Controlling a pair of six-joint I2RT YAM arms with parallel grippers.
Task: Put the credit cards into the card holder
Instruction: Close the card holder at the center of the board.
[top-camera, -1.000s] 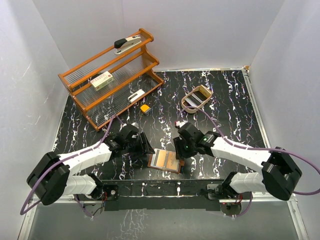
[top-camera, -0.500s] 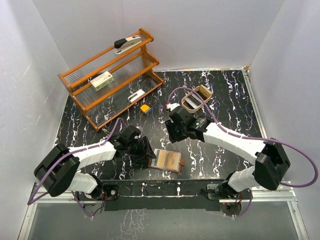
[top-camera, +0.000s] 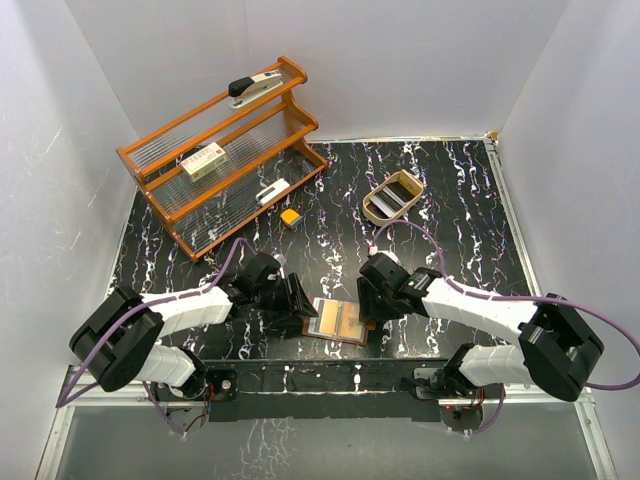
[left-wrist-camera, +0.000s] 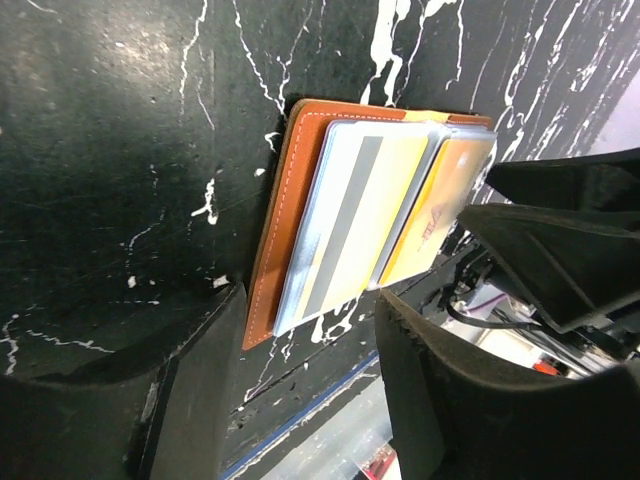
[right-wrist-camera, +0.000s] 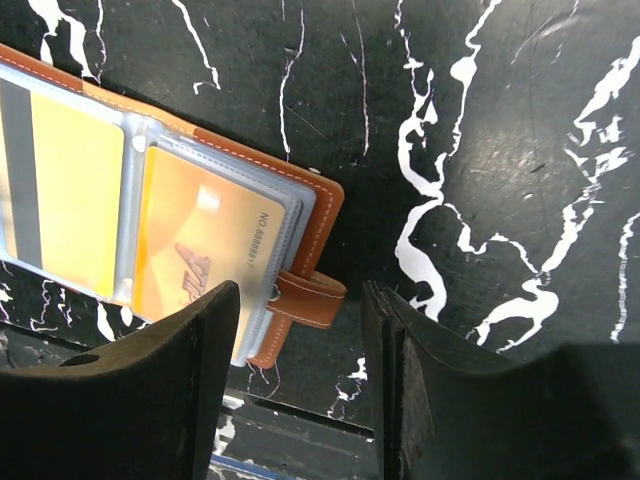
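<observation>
The brown leather card holder (top-camera: 338, 322) lies open near the table's front edge. In the left wrist view the card holder (left-wrist-camera: 272, 230) shows a yellow card with a grey stripe (left-wrist-camera: 355, 215) and an orange card (left-wrist-camera: 445, 195) in clear pockets. In the right wrist view its closing tab (right-wrist-camera: 312, 297) sticks out from its edge. My left gripper (top-camera: 299, 303) is open at its left edge (left-wrist-camera: 310, 395). My right gripper (top-camera: 369, 310) is open at its right edge, above the tab (right-wrist-camera: 298, 385). More pale cards (top-camera: 392, 198) stand in the oval tray.
The tan oval tray (top-camera: 371, 210) sits at the back right. A small yellow-orange block (top-camera: 290, 216) lies mid-table. A wooden shelf rack (top-camera: 220, 155) with a stapler and small boxes fills the back left. The table's front edge runs just below the card holder.
My right gripper swung back toward the tray half a second ago and has come down again at the card holder's right edge. My left gripper edged closer to its left side.
</observation>
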